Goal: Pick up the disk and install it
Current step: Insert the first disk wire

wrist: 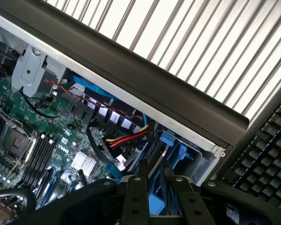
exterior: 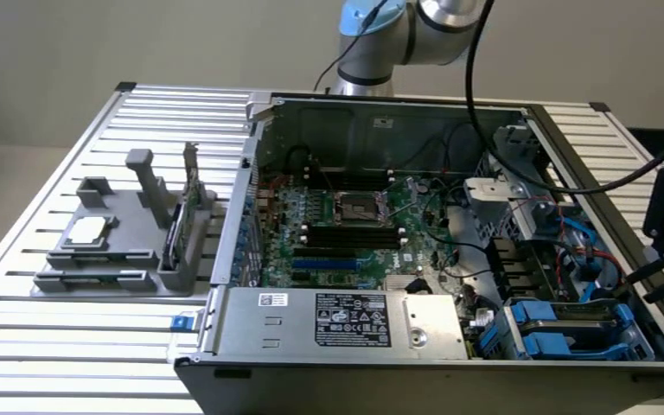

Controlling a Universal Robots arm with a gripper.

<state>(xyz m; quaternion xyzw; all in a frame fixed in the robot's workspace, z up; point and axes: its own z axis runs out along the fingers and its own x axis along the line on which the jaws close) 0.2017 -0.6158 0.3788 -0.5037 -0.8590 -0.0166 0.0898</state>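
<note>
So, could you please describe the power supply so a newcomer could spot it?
Find the open computer case on the slatted table. Along its near edge lies the power supply: a silver box with a black label, unlike the blue carriers beside it.

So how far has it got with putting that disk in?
Done, it seems: no pick-up yet, since the claw's fingers stand apart with no disk between them. In hand: nothing; the empty claw hangs at the edge of the open computer case, near the blue drive bay. Left: the disk isn't seated in the bay yet.
</note>
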